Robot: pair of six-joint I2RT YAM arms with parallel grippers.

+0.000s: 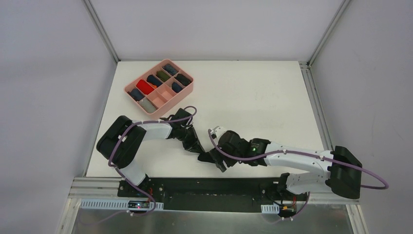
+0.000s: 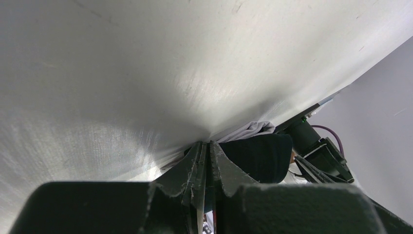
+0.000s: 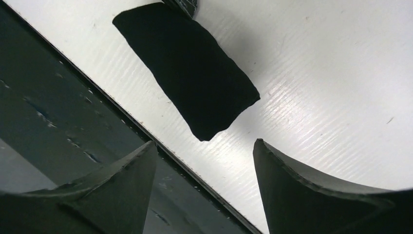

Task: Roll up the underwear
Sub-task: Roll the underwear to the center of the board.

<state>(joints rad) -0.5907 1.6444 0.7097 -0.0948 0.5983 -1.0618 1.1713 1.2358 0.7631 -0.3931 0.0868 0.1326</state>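
Observation:
The black underwear lies as a folded, oblong bundle on the white table, close to its front edge. My left gripper is shut, pinching one end of that dark cloth. A pale fold shows just above it, and I cannot tell what that is. My right gripper is open with nothing between its fingers. The bundle's near end sits just ahead of the tips. In the top view both grippers meet at the bundle, the left gripper on one side and the right gripper on the other.
A pink compartment tray with several rolled cloths stands at the back left. The table's front edge and the dark metal rail below it run right under my right gripper's left finger.

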